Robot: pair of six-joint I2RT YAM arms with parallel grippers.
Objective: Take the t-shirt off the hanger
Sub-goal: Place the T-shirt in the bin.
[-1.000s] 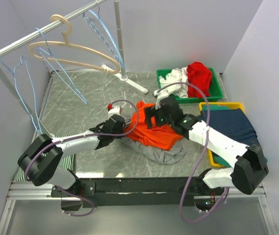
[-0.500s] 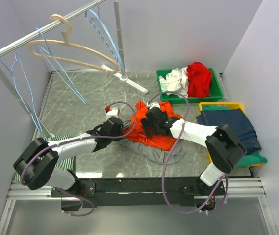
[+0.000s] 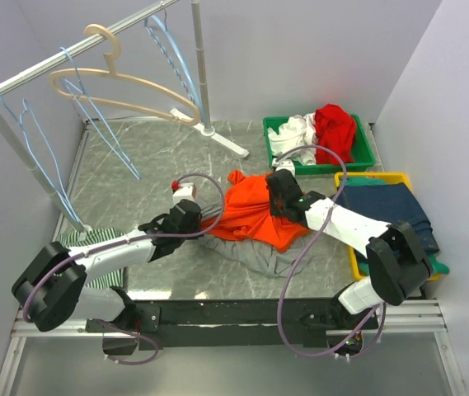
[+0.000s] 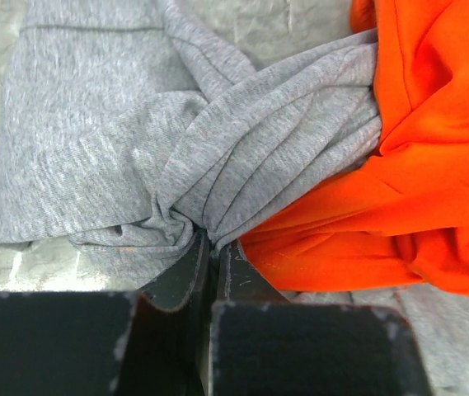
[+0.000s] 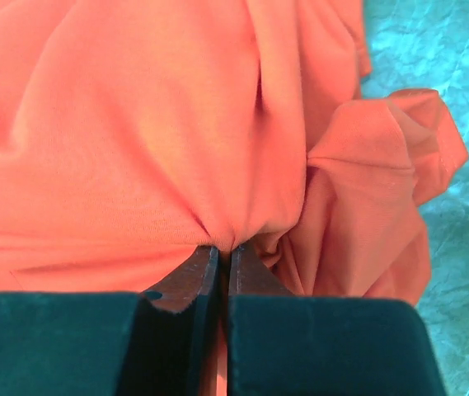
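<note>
Both pincers were pressed closed on cloth. The left gripper [image 4: 215,247] had its jaws nipped together on a bunched fold of the grey garment [image 4: 218,148]. The right gripper [image 5: 224,252] was clamped on a puckered fold of the orange t-shirt [image 3: 250,210]. Compared with half a second earlier, the right gripper had shifted from the middle of the shirt toward its far right part, and the orange cloth lay drawn out wider. The left gripper had eased slightly to the left. The t-shirt lay crumpled in the middle of the table [image 3: 143,165], partly on top of the grey garment, between the two grippers. Its long axis slanted from far left to near right; which end was the collar could not be told.
</note>
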